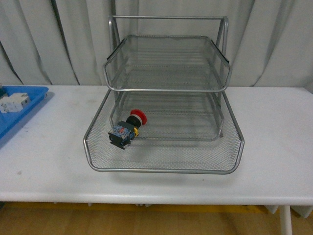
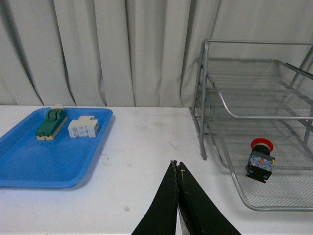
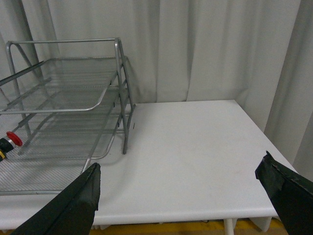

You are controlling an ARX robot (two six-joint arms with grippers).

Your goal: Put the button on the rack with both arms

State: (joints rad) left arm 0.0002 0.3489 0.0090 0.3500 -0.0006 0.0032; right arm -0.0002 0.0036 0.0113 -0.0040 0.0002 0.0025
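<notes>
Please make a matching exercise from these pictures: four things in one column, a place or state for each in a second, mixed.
1 button
2 green switch block
3 left gripper
4 right gripper

a open
b on the blue tray
c in the bottom tier of the rack
d shut

Pairs: 1-c, 2-b, 3-d, 4-a

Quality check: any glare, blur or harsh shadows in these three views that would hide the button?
Front view: soft, even light, no glare; the button reads sharply on the rack. Left wrist view: also sharp, though the shut left tool is featureless black. Right wrist view: evenly lit; the open right tool is dark, and the button sits clipped at the frame edge.
</notes>
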